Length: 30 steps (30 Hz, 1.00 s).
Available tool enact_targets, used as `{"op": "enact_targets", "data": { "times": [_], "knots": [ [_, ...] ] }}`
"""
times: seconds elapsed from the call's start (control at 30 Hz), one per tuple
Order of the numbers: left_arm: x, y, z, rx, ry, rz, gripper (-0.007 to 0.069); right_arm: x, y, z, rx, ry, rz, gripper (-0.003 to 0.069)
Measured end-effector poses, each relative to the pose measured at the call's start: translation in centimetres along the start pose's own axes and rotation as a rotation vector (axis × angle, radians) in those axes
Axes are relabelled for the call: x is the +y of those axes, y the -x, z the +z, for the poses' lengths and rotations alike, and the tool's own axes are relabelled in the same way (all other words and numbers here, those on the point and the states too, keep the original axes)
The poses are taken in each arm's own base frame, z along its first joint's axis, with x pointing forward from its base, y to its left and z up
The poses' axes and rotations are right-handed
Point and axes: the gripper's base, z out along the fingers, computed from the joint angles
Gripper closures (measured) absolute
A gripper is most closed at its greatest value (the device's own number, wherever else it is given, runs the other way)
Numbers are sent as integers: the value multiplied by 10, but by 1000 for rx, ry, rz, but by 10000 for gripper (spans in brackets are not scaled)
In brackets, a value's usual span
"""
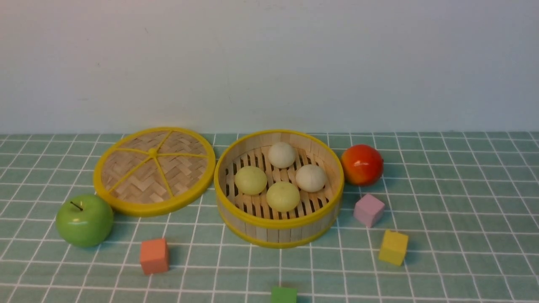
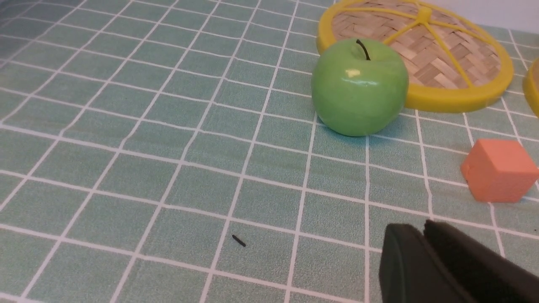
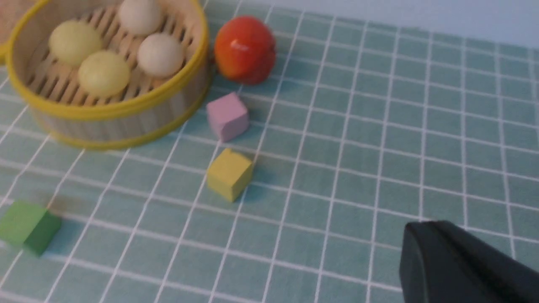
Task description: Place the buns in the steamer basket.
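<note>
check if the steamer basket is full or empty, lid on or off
Holding buns, lid off. All four buns sit on the slatted floor of the steamer basket; the lid lies flat beside it.

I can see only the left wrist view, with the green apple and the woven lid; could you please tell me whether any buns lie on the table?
Observer: None. The two off-white buns and the two yellow-green buns all sit inside the steamer basket.
Operator: Thank you. What is beside the basket on its right?
Observer: A red-orange fruit stands close to its right wall.
Operator: And is the right arm carrying anything?
Observer: No. The right gripper has its fingers shut, with nothing between them.
</note>
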Motion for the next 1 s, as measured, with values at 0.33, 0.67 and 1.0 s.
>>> {"op": "enact_targets", "data": {
  "times": [0.33, 0.67, 1.0],
  "knots": [
    [0, 0, 0, 0, 0, 0, 554, -10, -103, 24, -184, -155, 50, 655],
    [0, 0, 0, -1, -1, 0, 547, -11, -147, 48, -171, -155, 50, 646],
    [0, 0, 0, -2, -1, 0, 537, -11, -147, 48, -171, -155, 50, 639]
  ]
}}
